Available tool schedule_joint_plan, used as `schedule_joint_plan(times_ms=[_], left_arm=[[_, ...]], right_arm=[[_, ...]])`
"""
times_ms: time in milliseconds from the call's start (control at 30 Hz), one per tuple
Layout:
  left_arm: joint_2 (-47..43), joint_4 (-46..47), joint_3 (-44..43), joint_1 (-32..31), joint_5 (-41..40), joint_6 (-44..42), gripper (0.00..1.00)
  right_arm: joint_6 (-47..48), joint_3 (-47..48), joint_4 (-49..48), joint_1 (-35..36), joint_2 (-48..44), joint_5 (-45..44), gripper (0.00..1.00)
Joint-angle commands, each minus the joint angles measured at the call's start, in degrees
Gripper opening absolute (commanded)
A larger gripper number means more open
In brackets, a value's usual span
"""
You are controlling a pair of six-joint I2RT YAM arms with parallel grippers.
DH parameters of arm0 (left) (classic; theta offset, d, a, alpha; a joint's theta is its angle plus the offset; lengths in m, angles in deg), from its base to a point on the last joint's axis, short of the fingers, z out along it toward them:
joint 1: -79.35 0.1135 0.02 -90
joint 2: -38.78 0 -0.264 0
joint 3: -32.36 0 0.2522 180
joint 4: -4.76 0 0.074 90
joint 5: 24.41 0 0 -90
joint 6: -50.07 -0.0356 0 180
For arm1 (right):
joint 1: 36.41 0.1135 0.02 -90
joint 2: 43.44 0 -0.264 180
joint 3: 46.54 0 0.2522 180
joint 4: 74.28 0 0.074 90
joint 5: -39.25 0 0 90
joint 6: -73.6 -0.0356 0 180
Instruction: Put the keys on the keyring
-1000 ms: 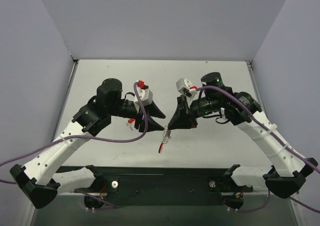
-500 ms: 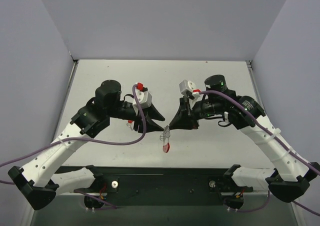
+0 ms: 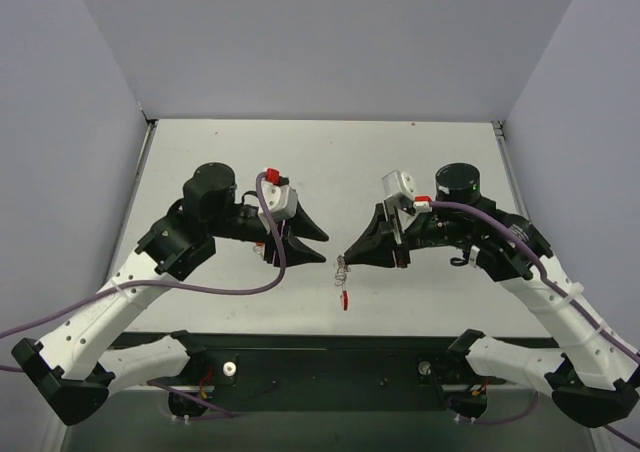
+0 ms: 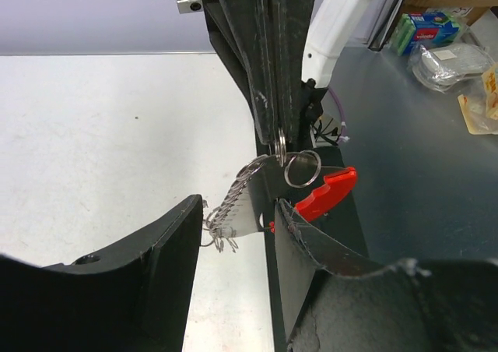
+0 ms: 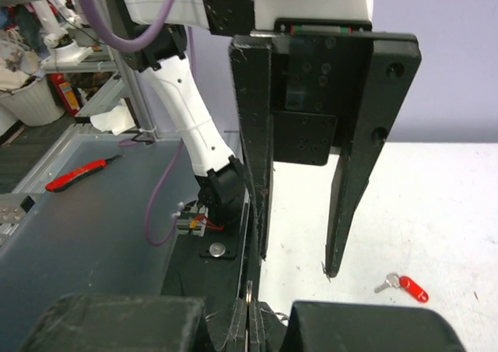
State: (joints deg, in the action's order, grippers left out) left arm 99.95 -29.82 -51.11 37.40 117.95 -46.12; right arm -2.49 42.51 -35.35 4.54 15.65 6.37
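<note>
Top view: the two arms face each other over the white tabletop (image 3: pixel 330 162), their tips near one another.

The right pincer (image 3: pixel 346 256) is clamped together on the keyring (image 3: pixel 343 284), which hangs from its tips between the two arms. In the left wrist view its dark fingers (image 4: pixel 264 72) pinch a small silver split ring. A second ring, the curved red band (image 4: pixel 327 195) and a bunched length of silvery beaded chain (image 4: pixel 229 216) dangle below them.

The left pincer (image 3: pixel 325 249) stands apart. The right wrist view shows its two black fingers (image 5: pixel 253 173) with a clear gap and nothing between them. From the left wrist view the chain hangs just beyond its fingertips; contact cannot be told.

The key (image 5: pixel 401 286), silver with a red head, lies flat on the tabletop. It is near the left pincer's tips and separate from the keyring.
</note>
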Motion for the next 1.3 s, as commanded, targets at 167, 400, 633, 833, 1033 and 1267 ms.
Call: schedule_joint_plan(times_ms=[167, 400, 633, 833, 1033, 1267], left_arm=[[-3.1, 3.7, 2.0, 0.4, 2.7, 0.3, 0.51], [-3.5, 3.9, 3.1, 0.8, 2.7, 0.2, 0.51], [-3.3, 4.6, 3.5, 0.8, 2.9, 0.4, 0.51], [-3.5, 5.0, 4.0, 1.0, 2.8, 0.3, 0.51], [-3.6, 5.3, 4.5, 1.1, 2.7, 0.4, 0.51], [-3.9, 5.5, 4.7, 1.3, 2.4, 0.3, 0.51]], right_arm=[[3.8, -0.8, -5.4, -3.9, -0.4, 21.8, 0.0], [1.4, 1.4, -5.3, -7.0, -0.5, 40.3, 0.0], [-35.2, -7.3, -48.8, -4.3, -5.4, 41.1, 0.0], [-41.3, -7.8, -53.3, -2.0, -6.4, 41.1, 0.0], [-40.4, -7.2, -51.9, -1.0, -6.7, 41.1, 0.0], [-39.8, -7.2, -51.8, -0.4, -6.5, 41.1, 0.0]])
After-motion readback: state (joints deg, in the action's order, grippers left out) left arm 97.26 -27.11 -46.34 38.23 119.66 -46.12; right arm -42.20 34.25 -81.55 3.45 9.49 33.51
